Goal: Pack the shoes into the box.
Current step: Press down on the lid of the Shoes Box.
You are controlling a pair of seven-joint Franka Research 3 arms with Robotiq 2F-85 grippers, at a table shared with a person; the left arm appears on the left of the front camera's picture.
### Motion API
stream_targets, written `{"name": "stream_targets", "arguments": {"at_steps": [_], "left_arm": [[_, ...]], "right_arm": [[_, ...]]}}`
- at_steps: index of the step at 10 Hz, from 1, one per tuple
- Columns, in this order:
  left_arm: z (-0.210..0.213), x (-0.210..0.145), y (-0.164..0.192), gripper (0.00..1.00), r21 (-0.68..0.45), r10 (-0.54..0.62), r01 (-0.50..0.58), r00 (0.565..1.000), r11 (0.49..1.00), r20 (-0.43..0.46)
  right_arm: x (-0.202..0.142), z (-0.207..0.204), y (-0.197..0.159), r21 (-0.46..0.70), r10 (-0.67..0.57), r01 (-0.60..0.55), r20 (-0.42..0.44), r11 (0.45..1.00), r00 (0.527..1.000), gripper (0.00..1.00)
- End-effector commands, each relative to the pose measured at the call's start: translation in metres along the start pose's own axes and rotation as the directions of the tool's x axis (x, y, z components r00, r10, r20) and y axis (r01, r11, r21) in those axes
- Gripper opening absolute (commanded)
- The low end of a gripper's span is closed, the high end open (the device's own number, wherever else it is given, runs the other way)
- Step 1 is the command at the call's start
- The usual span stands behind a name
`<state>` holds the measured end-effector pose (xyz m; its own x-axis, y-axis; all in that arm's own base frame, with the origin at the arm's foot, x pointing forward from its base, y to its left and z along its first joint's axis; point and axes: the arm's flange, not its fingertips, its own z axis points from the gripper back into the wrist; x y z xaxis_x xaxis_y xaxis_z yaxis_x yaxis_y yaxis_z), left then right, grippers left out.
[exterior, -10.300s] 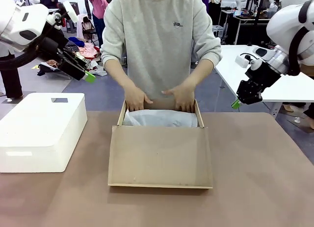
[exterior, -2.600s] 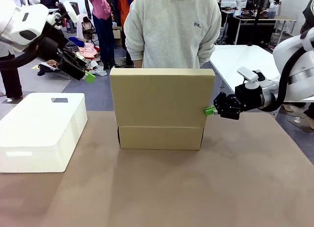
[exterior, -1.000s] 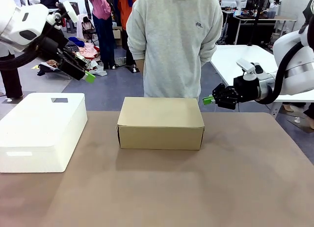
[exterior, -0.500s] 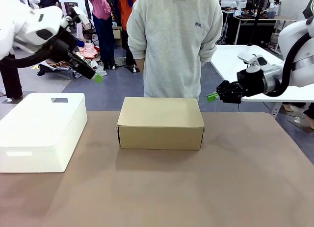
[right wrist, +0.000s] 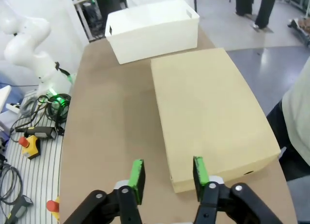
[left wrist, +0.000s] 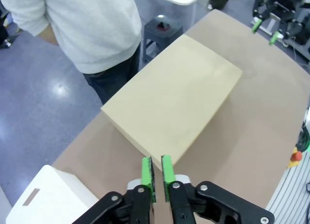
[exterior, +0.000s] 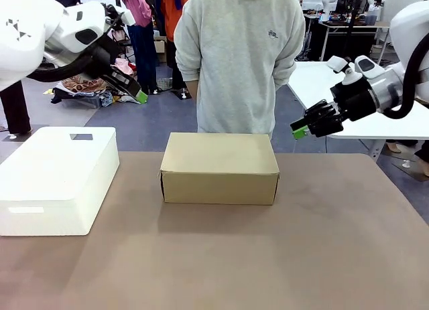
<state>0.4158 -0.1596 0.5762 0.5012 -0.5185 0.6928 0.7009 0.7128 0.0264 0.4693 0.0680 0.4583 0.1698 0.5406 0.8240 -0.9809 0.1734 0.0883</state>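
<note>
The box [exterior: 219, 166] stands in the middle of the table with its flap lid down flat. The shoes are hidden. My left gripper [exterior: 141, 96] hangs in the air above and to the left of the box; in the left wrist view its gripper [left wrist: 156, 171] has its green pads almost together with nothing between them, above the box [left wrist: 174, 103]. My right gripper [exterior: 299, 130] floats off the box's right far corner, clear of it. In the right wrist view that gripper [right wrist: 167, 175] is open and empty beside the box [right wrist: 208, 112].
A white rectangular block [exterior: 57, 176] sits at the table's left side, also seen as the white block [right wrist: 152, 23]. A person [exterior: 238, 55] stands at the far edge behind the box, arms held back. A white side table [exterior: 365, 102] lies behind my right arm.
The raised lid came down onto the box. My left arm swung right toward the box and its jaws closed. My right gripper drew back to the right and opened.
</note>
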Motion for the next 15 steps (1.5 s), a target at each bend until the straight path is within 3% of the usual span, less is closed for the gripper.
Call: {"name": "stream_targets", "arguments": {"at_steps": [1, 6, 8, 9, 10, 15], "left_arm": [[-0.013, 0.005, -0.004, 0.0, 0.037, 0.037, -0.037, 0.999, 0.999, -0.008], [-0.048, 0.016, -0.008, 0.0, 0.056, 0.07, -0.068, 0.997, 0.996, -0.042], [-0.062, 0.019, -0.003, 0.0, 0.022, 0.093, -0.092, 0.994, 0.995, -0.064], [-0.058, 0.017, -0.004, 0.0, 0.003, 0.054, -0.054, 0.995, 0.999, -0.085], [-0.061, 0.011, -0.007, 0.0, 0.026, 0.071, -0.069, 0.996, 0.997, -0.049], [-0.061, 0.011, -0.007, 0.0, 0.026, 0.071, -0.069, 0.996, 0.997, -0.049]], "right_arm": [[0.015, 0.001, 0.024, -0.041, -0.049, 0.046, -0.072, 0.998, 0.996, 1.0], [0.035, 0.01, 0.074, -0.191, -0.119, 0.076, -0.222, 0.979, 0.968, 1.0], [0.033, 0.009, 0.083, -0.266, -0.097, 0.03, -0.246, 0.964, 0.964, 1.0], [0.029, 0.008, 0.084, -0.26, -0.09, 0.022, -0.253, 0.965, 0.963, 1.0], [0.033, 0.016, 0.075, -0.212, -0.075, 0.029, -0.214, 0.977, 0.974, 1.0], [0.029, 0.015, 0.078, -0.215, -0.071, 0.026, -0.203, 0.976, 0.977, 1.0]]}}
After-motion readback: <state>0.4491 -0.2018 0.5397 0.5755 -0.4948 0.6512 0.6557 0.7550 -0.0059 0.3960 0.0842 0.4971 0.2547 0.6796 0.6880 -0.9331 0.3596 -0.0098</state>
